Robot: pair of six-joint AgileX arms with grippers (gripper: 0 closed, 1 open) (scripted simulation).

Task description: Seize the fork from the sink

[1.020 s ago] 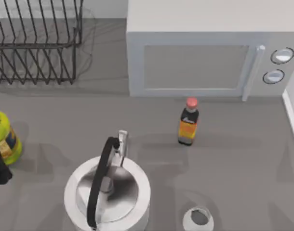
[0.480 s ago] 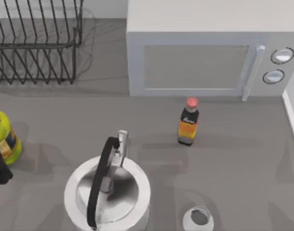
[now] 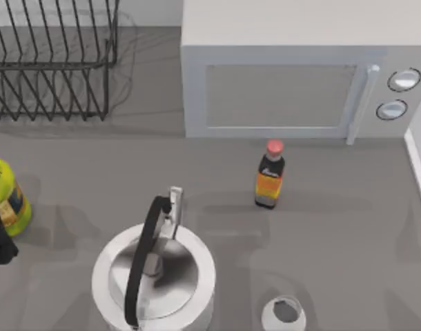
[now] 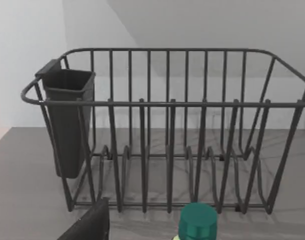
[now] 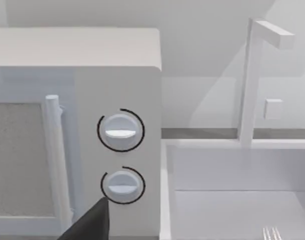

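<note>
Fork tines seen low inside white sink, beside microwave. Dish rack seen holding dark cutlery cup. Finger state of either gripper cannot be told.

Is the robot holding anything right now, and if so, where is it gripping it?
Nothing looks held. The fork lies in the sink with only its tines in sight, seen from the right wrist, and no fingers touch it.
</note>
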